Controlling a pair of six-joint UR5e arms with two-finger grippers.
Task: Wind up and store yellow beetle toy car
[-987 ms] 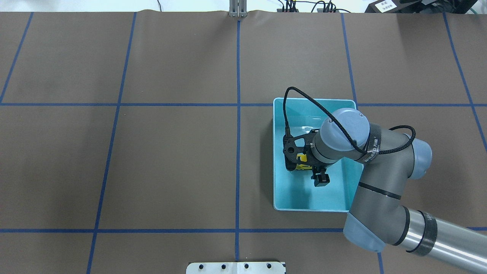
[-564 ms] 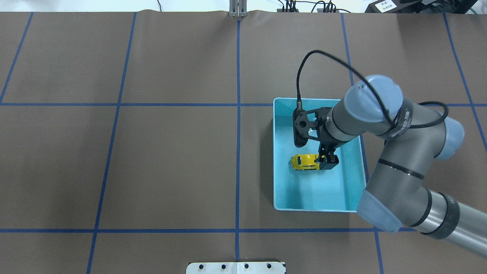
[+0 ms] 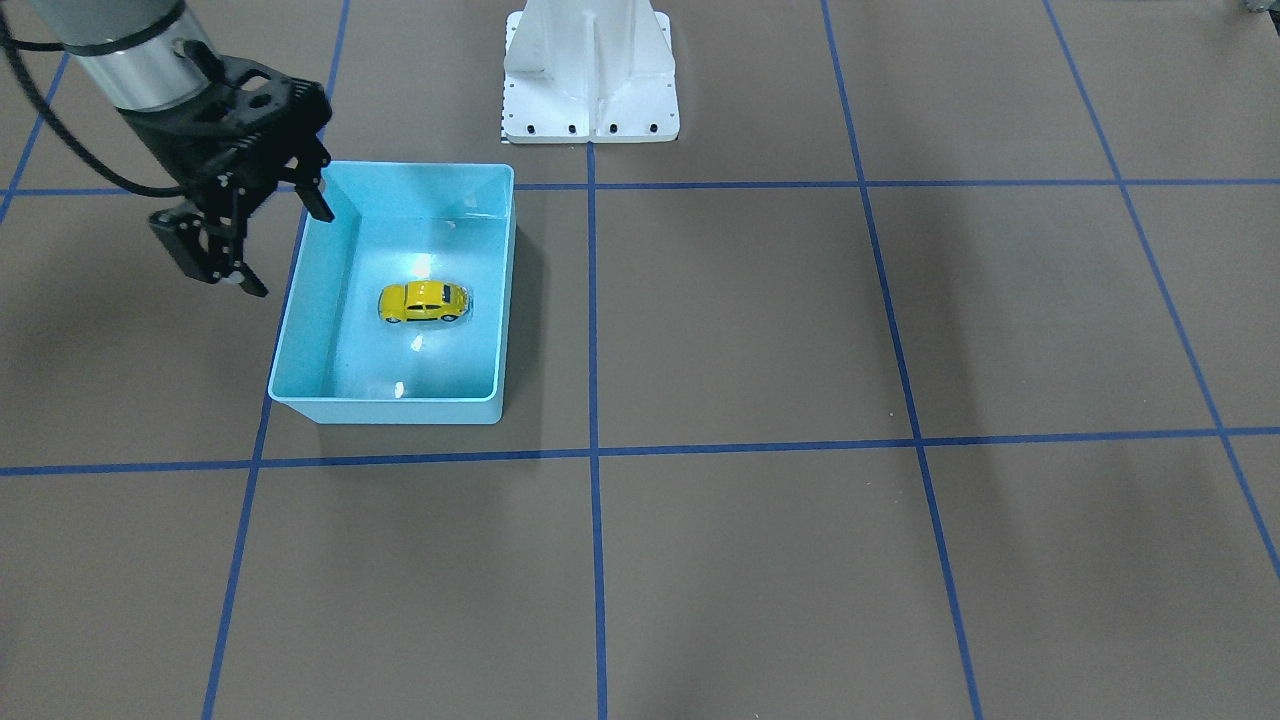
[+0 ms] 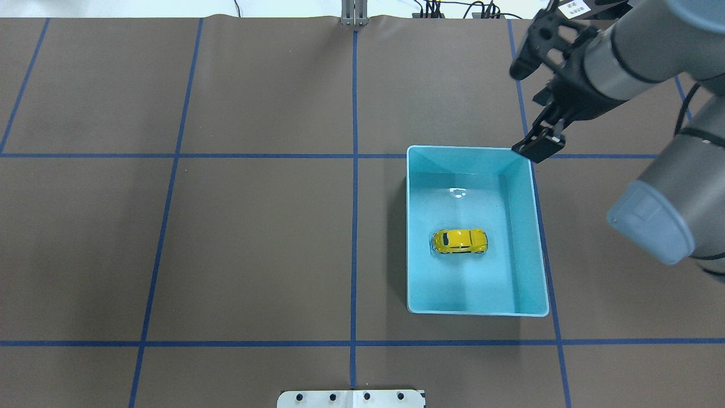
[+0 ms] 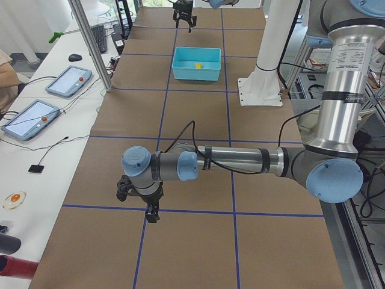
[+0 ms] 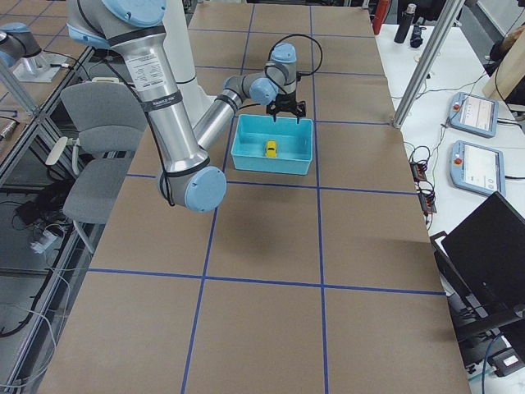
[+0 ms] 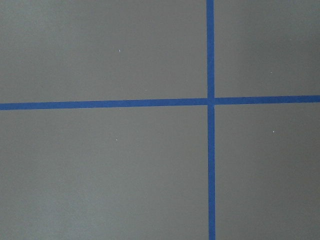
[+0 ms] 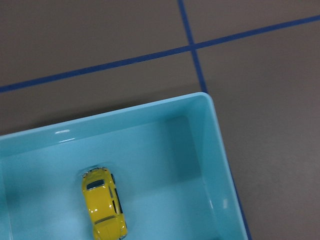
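Note:
The yellow beetle toy car [image 4: 460, 241] lies on its wheels on the floor of the light-blue bin [image 4: 408, 226], near the bin's middle; it also shows in the front view [image 3: 424, 301] and the right wrist view [image 8: 103, 203]. My right gripper [image 4: 524, 111] hangs open and empty above the table, just outside the bin's far right corner, well apart from the car. In the front view the right gripper [image 3: 287, 250] stands over the bin's rim [image 3: 390, 410]. My left gripper [image 5: 149, 212] shows only in the left side view, low over bare table; whether it is open or shut I cannot tell.
Brown paper with a blue tape grid covers the table. The white robot base plate [image 3: 590, 80] sits at the robot's edge. The left wrist view shows only paper and a tape crossing [image 7: 210, 101]. Tablets [image 5: 67, 81] lie on a side bench.
The right gripper, down in the bin around the car a second ago, has risen and swung out past the bin's far right corner. The car stays on the bin floor.

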